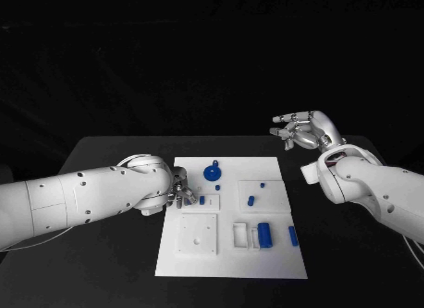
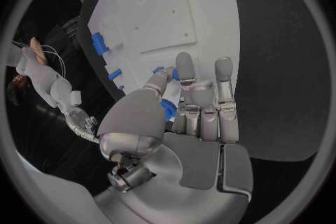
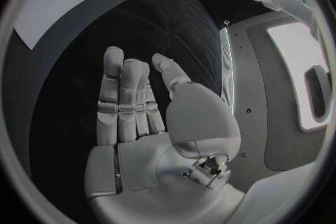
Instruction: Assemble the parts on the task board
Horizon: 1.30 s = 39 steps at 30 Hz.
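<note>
blue part (image 2: 168, 109) looks pinched in the left robot hand (image 1: 182, 192), at the left edge of the white task board (image 1: 276, 266) mid-frame. it's small and mostly hidden by fingers (image 2: 184, 67), so it could slip or go into its slot crooked if the grip shifts. the round blue knob (image 1: 213, 172) sits upper middle of the board. right robot hand (image 1: 304, 130) hangs upper right, off the board, closed and holding nothing.

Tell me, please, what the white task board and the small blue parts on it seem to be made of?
The task board looks like matte white plastic: flat, even, without glare, with cut recesses. The blue parts, such as the round one and the cylinder, look like smooth moulded or printed plastic, uniform in colour; the pictures leave this open.
</note>
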Each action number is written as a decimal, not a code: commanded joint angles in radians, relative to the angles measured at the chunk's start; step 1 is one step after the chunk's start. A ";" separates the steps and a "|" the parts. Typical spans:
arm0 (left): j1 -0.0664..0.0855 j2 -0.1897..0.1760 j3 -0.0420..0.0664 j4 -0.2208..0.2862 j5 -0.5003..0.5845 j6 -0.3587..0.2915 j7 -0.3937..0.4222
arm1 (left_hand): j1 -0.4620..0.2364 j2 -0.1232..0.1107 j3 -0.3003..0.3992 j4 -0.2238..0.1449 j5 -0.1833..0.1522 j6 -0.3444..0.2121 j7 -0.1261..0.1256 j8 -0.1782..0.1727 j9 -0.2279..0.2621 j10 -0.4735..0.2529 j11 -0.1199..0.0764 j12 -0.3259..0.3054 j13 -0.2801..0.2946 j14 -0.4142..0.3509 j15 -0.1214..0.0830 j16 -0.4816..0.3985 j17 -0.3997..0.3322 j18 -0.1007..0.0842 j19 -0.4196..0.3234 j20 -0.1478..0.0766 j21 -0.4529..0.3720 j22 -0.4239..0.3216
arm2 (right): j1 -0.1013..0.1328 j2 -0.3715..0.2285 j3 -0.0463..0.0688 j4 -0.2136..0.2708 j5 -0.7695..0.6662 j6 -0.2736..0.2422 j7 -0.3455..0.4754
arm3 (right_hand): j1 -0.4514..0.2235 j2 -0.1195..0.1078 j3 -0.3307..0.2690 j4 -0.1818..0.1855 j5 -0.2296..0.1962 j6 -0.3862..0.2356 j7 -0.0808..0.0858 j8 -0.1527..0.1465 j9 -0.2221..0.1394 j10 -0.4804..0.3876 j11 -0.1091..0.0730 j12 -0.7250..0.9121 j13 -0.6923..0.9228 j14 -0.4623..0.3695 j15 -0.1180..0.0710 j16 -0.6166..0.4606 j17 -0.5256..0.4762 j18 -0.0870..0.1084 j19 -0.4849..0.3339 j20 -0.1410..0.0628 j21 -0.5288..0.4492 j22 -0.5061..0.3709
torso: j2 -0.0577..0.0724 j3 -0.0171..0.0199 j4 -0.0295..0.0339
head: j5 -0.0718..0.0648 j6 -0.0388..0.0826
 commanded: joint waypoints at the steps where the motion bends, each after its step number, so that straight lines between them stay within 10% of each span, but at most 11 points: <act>1: -0.007 0.006 -0.004 -0.001 0.005 0.018 0.009 | 0.006 -0.009 -0.013 0.022 -0.003 0.126 -0.116 -0.005 0.001 0.048 -0.012 -0.004 0.002 0.004 0.000 -0.004 -0.001 -0.010 0.009 -0.001 -0.004 0.019 | -0.001 0.000 0.001 0.003 -0.002 0.016 0.011 | -0.010 0.000 0.005 0.001 0.005 0.003 0.002 -0.004 -0.001 -0.008 -0.001 0.003 -0.001 0.002 0.000 -0.005 0.001 0.005 0.030 -0.006 -0.004 0.001 | 0.000 -0.0005 0.0007 | 0.000 0.000; 5: -0.007 0.005 -0.004 -0.004 0.004 0.020 0.006 | 0.009 -0.031 -0.046 0.060 -0.020 0.124 -0.117 -0.008 0.000 0.048 -0.012 -0.007 0.001 0.001 0.000 -0.009 -0.009 -0.012 0.009 -0.002 -0.008 0.018 | -0.001 -0.001 0.001 0.003 -0.003 0.016 0.010 | -0.010 0.000 0.005 0.001 0.005 0.003 0.002 -0.004 -0.001 -0.008 -0.001 0.003 -0.001 0.002 0.000 -0.005 0.001 0.005 0.030 -0.006 -0.004 0.001 | 0.000 -0.0007 0.0005 | 0.000 0.000; 10: -0.007 0.002 -0.004 -0.006 -0.005 0.011 0.001 | 0.007 -0.061 -0.118 0.146 -0.176 0.124 -0.120 -0.006 0.000 0.048 -0.013 -0.010 0.002 -0.001 -0.002 -0.013 -0.017 -0.014 0.012 -0.004 -0.014 0.018 | -0.002 -0.001 0.001 0.003 -0.004 0.016 0.010 | -0.011 -0.001 0.005 0.003 0.005 0.001 0.002 -0.004 -0.001 -0.008 -0.001 0.003 -0.002 0.001 0.000 -0.006 0.001 0.005 0.030 -0.006 -0.005 0.001 | 0.000 -0.0014 0.0007 | -0.001 0.000; 19: -0.007 -0.008 -0.004 -0.004 -0.017 -0.011 -0.002 | 0.053 -0.092 -0.170 0.248 -0.197 0.123 -0.118 -0.004 0.000 0.047 -0.012 -0.014 0.004 -0.003 -0.003 -0.017 -0.026 -0.015 0.015 -0.005 -0.021 0.019 | -0.003 -0.002 0.001 0.003 -0.004 0.016 0.011 | -0.011 -0.001 0.005 0.003 0.005 0.001 0.002 -0.004 -0.001 -0.008 -0.001 0.003 -0.002 0.001 0.000 -0.006 0.001 0.005 0.030 -0.006 -0.005 0.001 | 0.000 -0.0010 0.0007 | -0.002 0.001; 31: -0.007 -0.024 -0.003 0.000 -0.024 -0.040 -0.001 | 0.062 -0.103 -0.173 0.283 -0.200 0.123 -0.118 -0.002 0.001 0.047 -0.012 -0.014 0.004 -0.003 -0.004 -0.018 -0.030 -0.015 0.016 -0.005 -0.022 0.019 | -0.005 -0.003 0.001 0.003 -0.004 0.017 0.011 | -0.011 -0.001 0.005 0.003 0.005 0.001 0.002 -0.004 -0.001 -0.008 -0.001 0.003 -0.002 0.001 0.000 -0.006 0.001 0.005 0.030 -0.006 -0.005 0.001 | 0.000 -0.0008 0.0001 | -0.002 0.002; 36: -0.007 -0.032 0.000 0.002 -0.026 -0.055 0.001 | 0.061 -0.160 -0.149 0.344 -0.223 0.128 -0.117 -0.003 -0.001 0.047 -0.011 -0.014 0.004 -0.003 -0.004 -0.020 -0.033 -0.015 0.017 -0.005 -0.024 0.019 | -0.006 -0.003 0.001 0.002 -0.004 0.017 0.010 | -0.011 -0.001 0.005 0.003 0.005 0.001 0.002 -0.004 -0.001 -0.008 -0.001 0.003 -0.002 0.001 0.000 -0.006 0.001 0.005 0.030 -0.006 -0.005 0.001 | 0.000 -0.0017 0.0008 | -0.003 0.001; 39: -0.007 -0.035 0.002 0.004 -0.027 -0.063 0.003 | 0.054 -0.187 -0.131 0.375 -0.294 0.132 -0.116 -0.002 -0.002 0.048 -0.011 -0.015 0.004 -0.004 -0.003 -0.021 -0.035 -0.014 0.016 -0.005 -0.024 0.019 | -0.006 -0.003 0.001 0.002 -0.004 0.017 0.010 | -0.011 -0.001 0.005 0.003 0.005 0.001 0.002 -0.004 -0.001 -0.008 -0.001 0.003 -0.002 0.001 0.000 -0.006 0.001 0.005 0.030 -0.006 -0.005 0.001 | 0.000 -0.0010 0.0005 | -0.003 0.002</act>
